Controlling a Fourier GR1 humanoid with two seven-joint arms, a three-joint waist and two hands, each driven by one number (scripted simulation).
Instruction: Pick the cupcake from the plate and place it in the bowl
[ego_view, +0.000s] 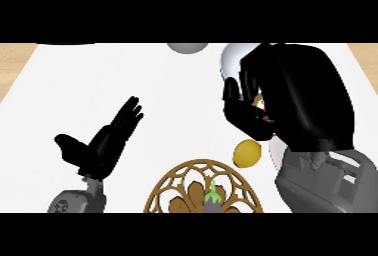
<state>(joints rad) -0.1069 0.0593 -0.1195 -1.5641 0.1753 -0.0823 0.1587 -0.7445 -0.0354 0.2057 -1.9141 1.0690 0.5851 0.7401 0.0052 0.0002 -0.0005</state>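
Head view: right robot hand (251, 117) at far right, fingers curled round the cupcake (260, 104), barely visible, lifted above the white plate (235, 60). Bowl (187, 47) just left of plate at far edge, nearer this hand. Left robot hand (103, 142) resting near left, fingers straight. Lemon (248, 153), wicker trivet (203, 187) with eggplant (212, 199) near centre on white worktop (81, 80).

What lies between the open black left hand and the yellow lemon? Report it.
Head view: only bare white counter separates the open left hand from the yellow lemon; the brown patterned plate sits just below that stretch.
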